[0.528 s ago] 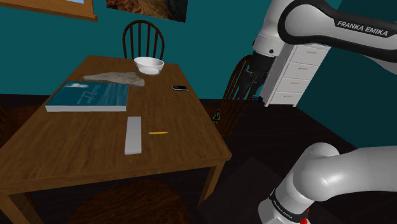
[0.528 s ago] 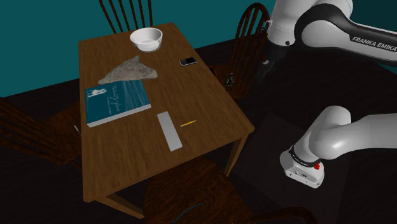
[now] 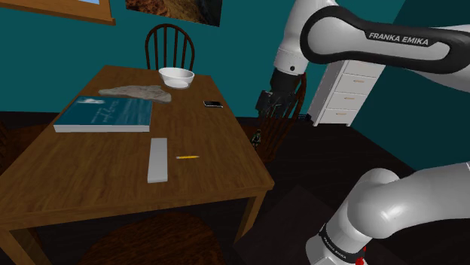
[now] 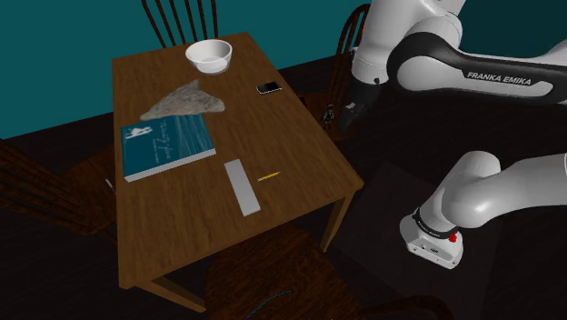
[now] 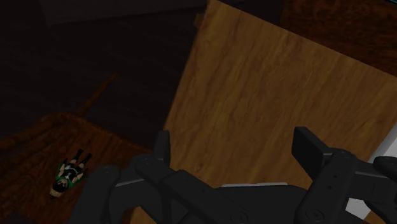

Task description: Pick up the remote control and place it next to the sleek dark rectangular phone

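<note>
Beyond the edge of the table [image 3: 98,169], at three o'clock from the phone [image 3: 213,104] in the shoulder view, your gripper [image 3: 273,105] is hanging in the air with its jaws released. In the wrist view the two fingers [image 5: 160,147] are standing well apart, with nothing between them but bare table top. The remote [image 3: 158,159] is lying flat on the table, a pale grey bar near the front edge, between seven and eight o'clock from the phone and well apart from it. A pencil [image 3: 187,156] is resting just beside the remote at its three o'clock, and the book [image 3: 105,114] is lying near it at eleven o'clock. The bowl [image 3: 176,76] is sitting at eleven o'clock from the phone. By the look of it you are at the very start: nothing is being held, the remote is sitting untouched, and the space around the phone is waiting. Everything is left to do, I judge: reaching over the table to the remote, coming down on it, closing across its narrow width, lifting, carrying it toward the phone and setting it down alongside. You are probably going to need care with the pencil so close to the grasp, and with the remote's low, flat profile against the table.
</note>
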Controlling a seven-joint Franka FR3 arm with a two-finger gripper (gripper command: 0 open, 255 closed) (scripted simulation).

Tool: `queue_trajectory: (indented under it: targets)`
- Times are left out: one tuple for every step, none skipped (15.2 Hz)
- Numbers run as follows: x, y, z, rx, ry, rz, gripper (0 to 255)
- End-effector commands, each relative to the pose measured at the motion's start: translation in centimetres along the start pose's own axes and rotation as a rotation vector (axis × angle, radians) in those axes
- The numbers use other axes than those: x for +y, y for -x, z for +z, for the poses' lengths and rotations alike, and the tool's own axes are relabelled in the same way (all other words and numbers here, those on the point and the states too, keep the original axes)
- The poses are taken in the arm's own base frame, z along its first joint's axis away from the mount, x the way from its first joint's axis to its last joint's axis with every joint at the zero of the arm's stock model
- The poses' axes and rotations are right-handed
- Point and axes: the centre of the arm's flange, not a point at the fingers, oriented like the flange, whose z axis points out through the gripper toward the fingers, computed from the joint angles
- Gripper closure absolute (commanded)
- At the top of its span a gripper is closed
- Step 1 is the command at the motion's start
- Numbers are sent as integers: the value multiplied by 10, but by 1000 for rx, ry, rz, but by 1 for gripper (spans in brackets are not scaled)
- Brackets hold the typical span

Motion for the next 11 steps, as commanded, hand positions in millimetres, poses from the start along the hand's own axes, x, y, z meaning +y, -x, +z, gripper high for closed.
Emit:
queue_trajectory:
  targets:
    - [-21, -11, 10, -2, -1, 15, 0]
    - [-32, -16, 15, -4, -2, 21, 0]
    - [-43, -22, 20, -5, -2, 28, 0]
    - [-54, -27, 26, -6, -2, 35, 0]
    - [-65, -33, 31, -7, -2, 41, 0]
    - [-76, -38, 36, -8, -2, 48, 0]
    - [-86, -44, 41, -10, -3, 55, 0]
    - [-97, -50, 46, -11, -3, 61, 0]
    - [-108, -56, 52, -12, -3, 68, 0]
    - [-118, -62, 57, -13, -3, 75, 0]
    - [-129, -68, 62, -15, -4, 81, 0]
